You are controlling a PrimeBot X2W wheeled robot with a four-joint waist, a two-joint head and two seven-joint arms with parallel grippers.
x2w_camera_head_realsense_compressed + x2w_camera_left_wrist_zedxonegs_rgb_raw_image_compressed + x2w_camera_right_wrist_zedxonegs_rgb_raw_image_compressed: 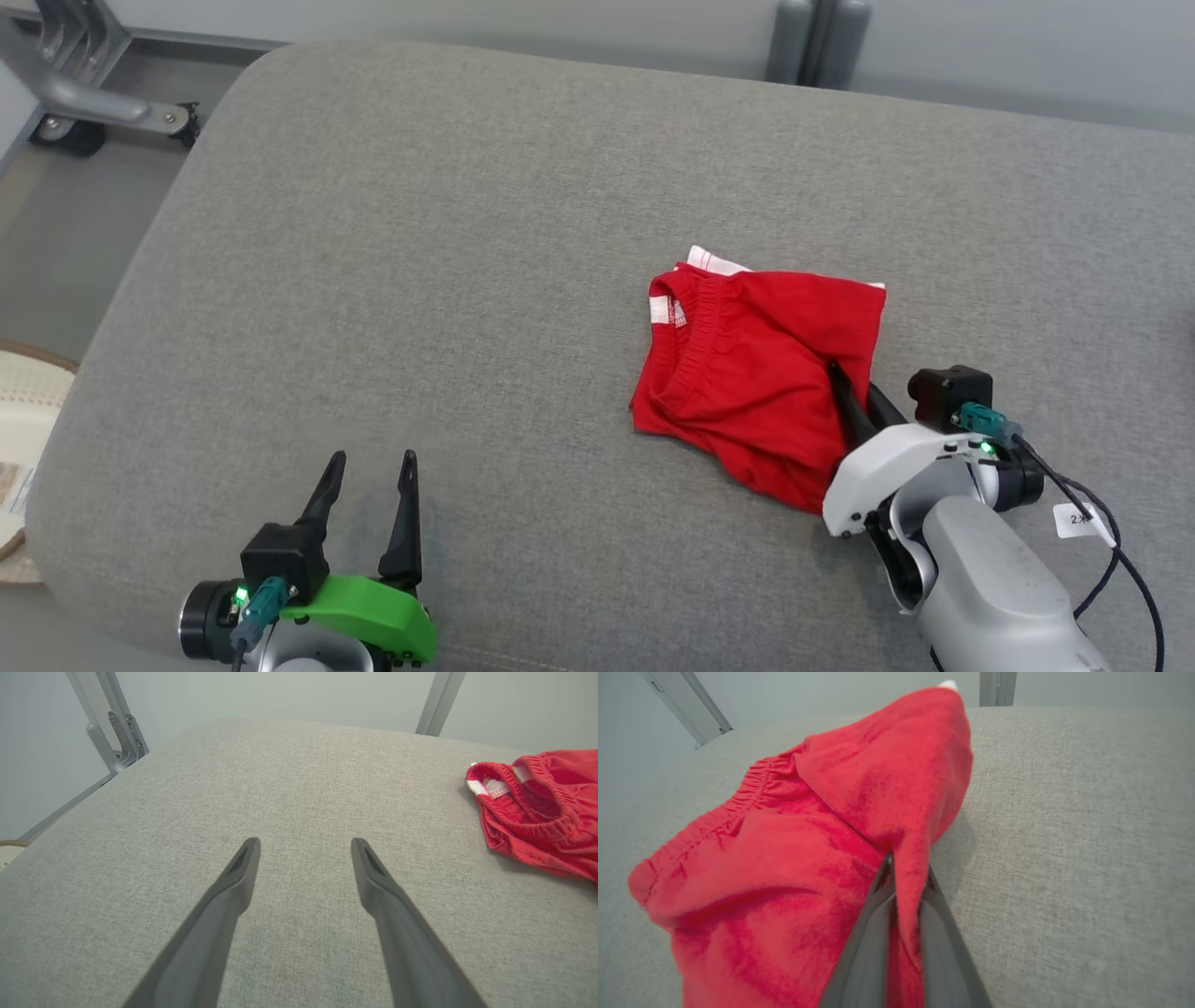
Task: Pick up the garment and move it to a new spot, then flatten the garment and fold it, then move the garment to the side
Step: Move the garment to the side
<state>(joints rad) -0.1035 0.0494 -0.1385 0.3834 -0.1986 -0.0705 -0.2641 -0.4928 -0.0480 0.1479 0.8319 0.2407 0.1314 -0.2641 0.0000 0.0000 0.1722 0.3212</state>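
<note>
Garment [747, 373] pinched in my right gripper [851, 378], right of centre in the head view.

So the garment's a red pair of shorts, loosely folded, with an elastic waistband and a bit of white trim, lying on the grey cushion [467, 233]. My right fingers are squeezed together on a fold at its lower right edge, and up close in the right wrist view the cloth runs right between them. My left gripper [373, 457] sits at the lower left, fingers spread wide, nothing in it, well apart from the shorts.
</note>
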